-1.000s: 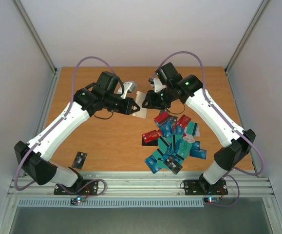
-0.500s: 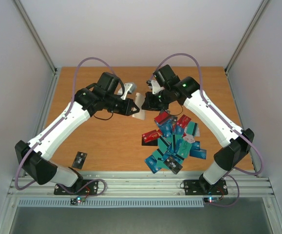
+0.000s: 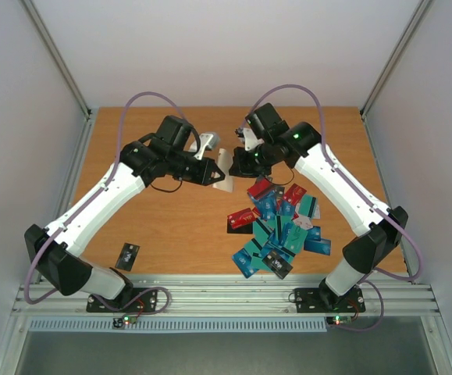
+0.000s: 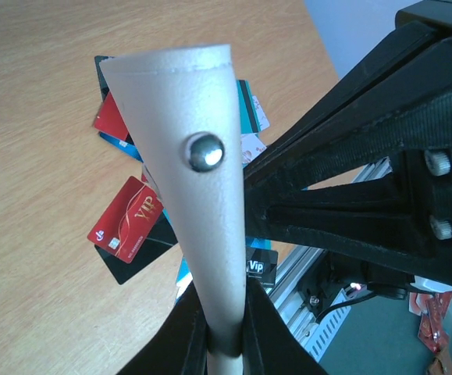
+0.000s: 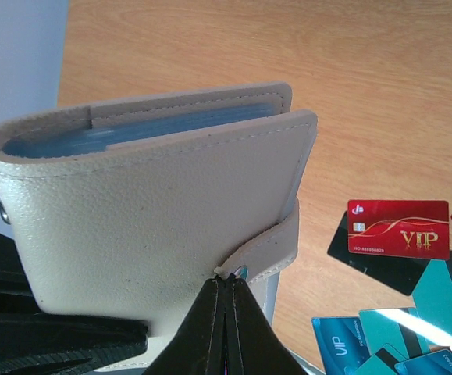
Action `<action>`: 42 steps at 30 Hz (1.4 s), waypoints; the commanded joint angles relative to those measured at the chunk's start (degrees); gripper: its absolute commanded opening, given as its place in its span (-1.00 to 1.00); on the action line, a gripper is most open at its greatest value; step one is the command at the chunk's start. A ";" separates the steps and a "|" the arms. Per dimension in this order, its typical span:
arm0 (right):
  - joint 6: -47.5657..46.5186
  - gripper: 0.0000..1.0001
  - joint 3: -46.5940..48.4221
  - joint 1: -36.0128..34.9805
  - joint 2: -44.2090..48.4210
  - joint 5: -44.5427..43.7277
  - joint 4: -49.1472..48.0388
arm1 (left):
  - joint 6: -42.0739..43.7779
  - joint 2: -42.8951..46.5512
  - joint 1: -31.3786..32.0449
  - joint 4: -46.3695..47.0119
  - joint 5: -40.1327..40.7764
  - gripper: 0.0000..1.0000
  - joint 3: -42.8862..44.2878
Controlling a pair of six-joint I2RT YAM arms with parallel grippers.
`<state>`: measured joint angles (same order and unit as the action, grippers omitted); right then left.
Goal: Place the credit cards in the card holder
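Right gripper (image 5: 226, 287) pinches shut on the clasp tab (image 5: 271, 248) of the cream-beige rectangular card holder (image 5: 163, 219), raised at upper centre; left gripper (image 4: 224, 332) clamps it too. Teal, blue and red plastic credit cards (image 3: 276, 226) lie heaped lower right, seemingly none inserted yet.

"VIP" is printed on a red card (image 5: 397, 229) at three o'clock in the right wrist view and on a blue card (image 5: 336, 337) at five o'clock. "Vip" is shown on a black card (image 4: 260, 266) in the left wrist view.
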<state>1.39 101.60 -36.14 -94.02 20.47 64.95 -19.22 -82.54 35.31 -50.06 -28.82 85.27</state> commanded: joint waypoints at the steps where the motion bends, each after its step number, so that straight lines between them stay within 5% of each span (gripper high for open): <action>1: -0.47 -0.97 0.40 -0.17 -2.71 -8.71 5.01 | 1.18 2.05 0.84 6.65 -6.54 -0.99 4.60; 8: -3.49 -0.97 -17.59 1.81 -6.61 -9.01 -3.47 | 1.63 1.85 0.84 5.32 -5.90 -0.99 6.05; 18: -3.45 -0.92 -16.55 4.69 -1.97 -12.35 -1.21 | 3.17 3.78 0.84 1.71 -0.74 -1.00 4.05; 27: -3.98 -0.35 -20.41 16.07 13.82 4.88 -5.63 | 3.26 4.10 0.90 0.76 2.86 -0.99 4.46; 34: -3.84 0.26 -22.82 16.80 22.72 19.27 -14.23 | 0.71 3.52 0.89 4.13 0.38 -0.99 4.64; 42: 0.40 0.40 -22.81 16.80 21.68 25.91 -19.99 | -1.16 3.42 0.87 6.17 -3.07 -0.99 4.92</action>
<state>-1.32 79.15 -19.27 -71.00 40.62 49.67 -19.29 -79.75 36.03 -48.29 -29.12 89.23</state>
